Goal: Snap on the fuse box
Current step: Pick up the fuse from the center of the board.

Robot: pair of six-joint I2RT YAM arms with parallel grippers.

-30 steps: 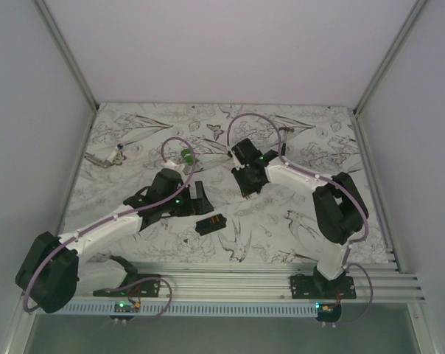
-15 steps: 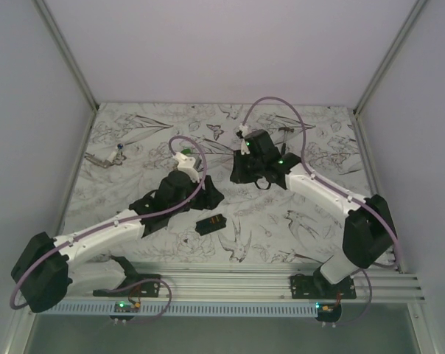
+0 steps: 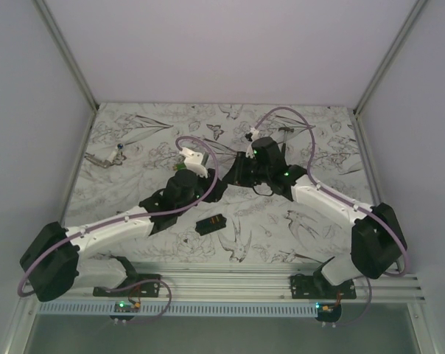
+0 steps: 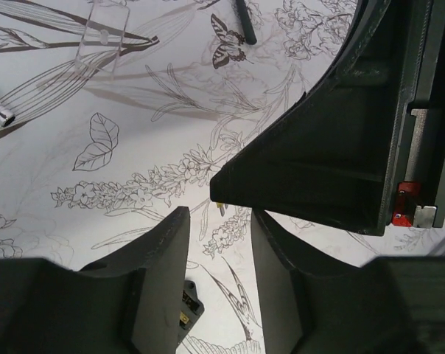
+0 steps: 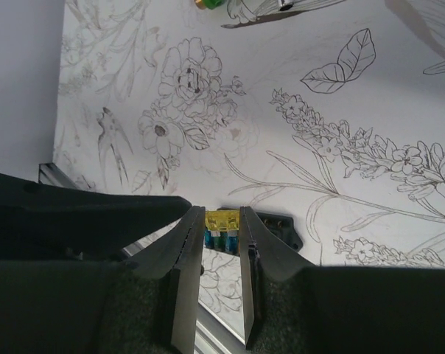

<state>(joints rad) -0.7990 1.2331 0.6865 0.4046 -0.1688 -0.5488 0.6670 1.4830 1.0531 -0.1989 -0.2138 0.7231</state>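
Note:
The fuse box [image 3: 212, 223] is a small black oblong with orange bits, lying flat on the patterned table near the middle front. Its edge shows behind my left finger [image 4: 186, 308] and past my right fingertips [image 5: 281, 225]. My right gripper [image 5: 221, 214] is shut on a small yellow fuse [image 5: 222, 219] with blue-green parts under it, held above the table. In the top view this right gripper [image 3: 235, 175] hangs just behind the box. My left gripper [image 4: 219, 217] is open with the yellow fuse between its jaws, and in the top view it [image 3: 211, 188] nearly meets the right one.
A clear plastic piece [image 4: 104, 37] and a small metal part [image 3: 119, 147] lie at the back left. A dark rod [image 4: 244, 22] lies farther back. A green piece [image 5: 206, 4] rests beyond my right fingers. Grey walls close in the table; a metal rail [image 3: 267, 280] runs along the front.
My left jaws have narrowed from wide apart. Both grippers have moved toward the table's middle and now hang close together. The fuse box has not moved.

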